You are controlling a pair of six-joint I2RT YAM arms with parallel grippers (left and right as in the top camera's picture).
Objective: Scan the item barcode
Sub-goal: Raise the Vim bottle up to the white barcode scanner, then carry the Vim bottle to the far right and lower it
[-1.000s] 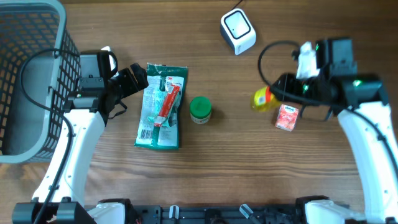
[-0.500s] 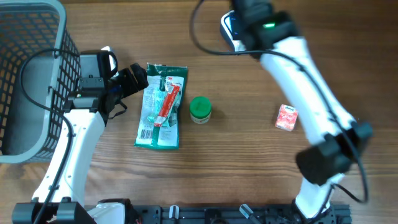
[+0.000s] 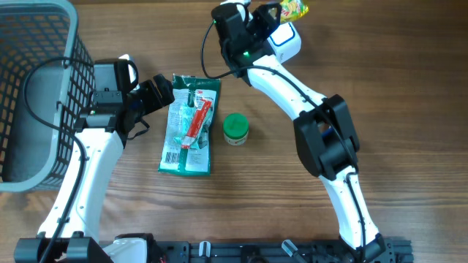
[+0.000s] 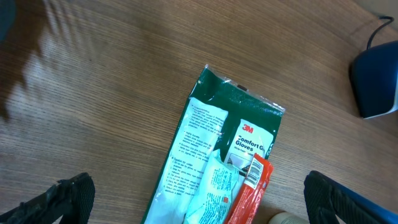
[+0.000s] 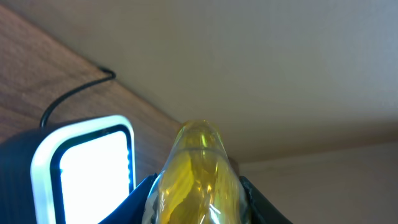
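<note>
Packet: yellow packet (image 3: 292, 9) is gripped in the right jaws, which are half closed around it.
Axis: its length is pointed straight out from those jaws.
Scanner (image 3: 287, 41): lit window is found just beside the yellow packet.
Left jaws: spread wide and empty, well apart from the yellow packet, beside the glove packet (image 3: 189, 124).

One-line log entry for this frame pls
right pincer: shut on yellow item, at scanner | left pincer: open, by glove pack

"3M Comfort Gloves" on green package (image 4: 219, 163)
</note>
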